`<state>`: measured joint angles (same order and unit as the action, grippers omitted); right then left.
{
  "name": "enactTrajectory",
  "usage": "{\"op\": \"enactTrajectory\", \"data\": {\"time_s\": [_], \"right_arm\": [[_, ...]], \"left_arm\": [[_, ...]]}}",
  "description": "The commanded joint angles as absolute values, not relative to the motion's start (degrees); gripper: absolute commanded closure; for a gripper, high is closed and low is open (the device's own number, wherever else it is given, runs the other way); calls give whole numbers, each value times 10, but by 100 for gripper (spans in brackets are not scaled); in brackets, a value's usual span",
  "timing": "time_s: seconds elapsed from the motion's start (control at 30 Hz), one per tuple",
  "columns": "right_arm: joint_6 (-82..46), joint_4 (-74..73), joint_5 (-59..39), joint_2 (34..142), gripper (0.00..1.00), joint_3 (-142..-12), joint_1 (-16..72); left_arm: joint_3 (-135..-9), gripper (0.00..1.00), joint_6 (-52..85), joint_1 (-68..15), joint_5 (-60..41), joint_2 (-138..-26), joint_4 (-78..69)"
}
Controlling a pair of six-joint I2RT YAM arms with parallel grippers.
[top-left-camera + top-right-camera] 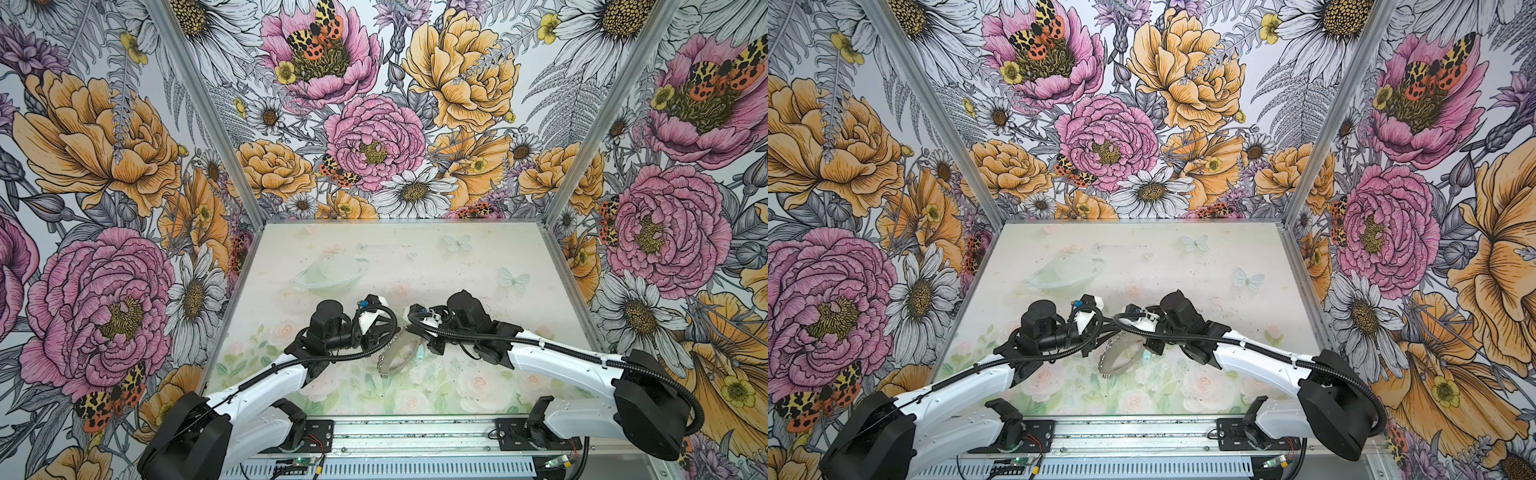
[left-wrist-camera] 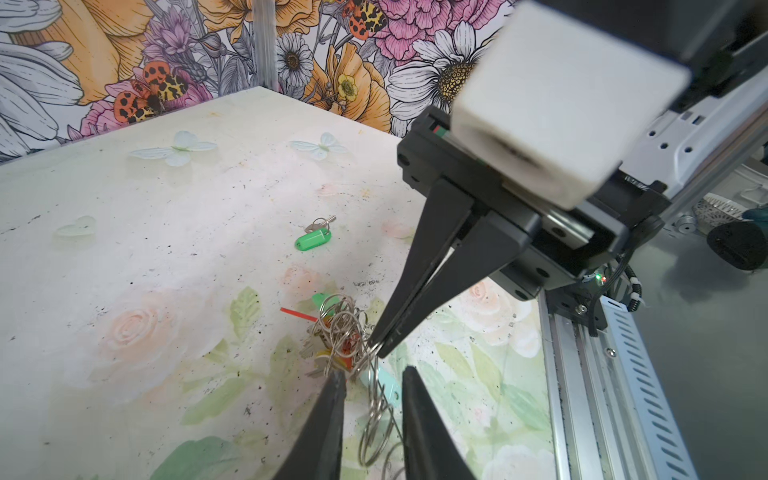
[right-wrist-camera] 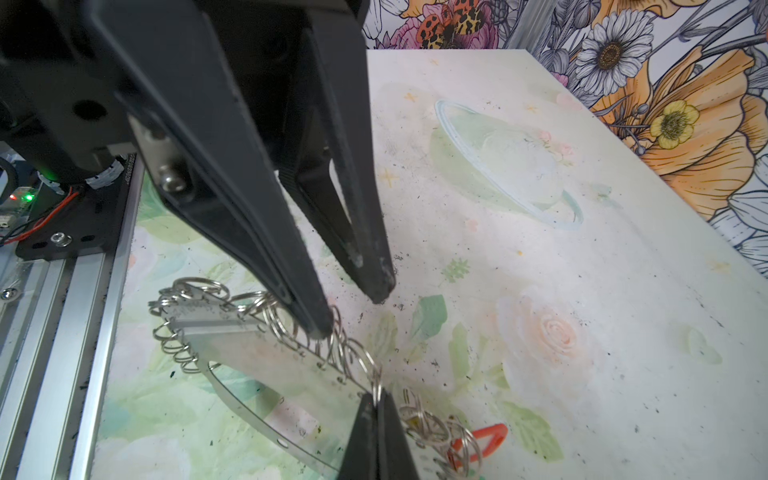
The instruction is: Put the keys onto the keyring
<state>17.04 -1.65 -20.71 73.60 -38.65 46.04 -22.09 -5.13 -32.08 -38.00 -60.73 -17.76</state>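
The keyring (image 3: 257,353), a flat grey metal hoop fringed with small silver rings, hangs tilted just above the mat; it also shows in both top views (image 1: 398,354) (image 1: 1120,353). My right gripper (image 3: 376,399) is shut on one small ring of its chain. Several keys with red, orange and yellow tags bunch on the rings (image 2: 336,336). One key with a green tag (image 2: 313,239) lies alone on the mat further out. My left gripper (image 2: 374,374) is open, its fingertips straddling hanging rings without pinching them; one fingertip (image 3: 320,326) touches the chain.
The aluminium rail (image 2: 582,395) runs along the table's front edge well away from both grippers. Flowered walls (image 1: 374,124) close the table on three sides. Both arms meet at the table's middle, crowding the space above the hoop. A teal tag (image 2: 380,384) hangs among the rings.
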Motion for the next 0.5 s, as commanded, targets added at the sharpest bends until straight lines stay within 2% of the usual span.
{"op": "enactTrajectory", "data": {"time_s": [0.0, 0.23, 0.47], "right_arm": [[191, -28, -225, 719, 100, -389, 458], [193, -27, -242, 715, 100, -390, 457], [189, -36, -232, 706, 100, -387, 457]], "left_arm": [[-230, 71, -72, -323, -403, -605, -179], [-248, 72, -84, -323, -393, -632, -156], [-251, 72, -85, -329, -434, -640, -153]]}}
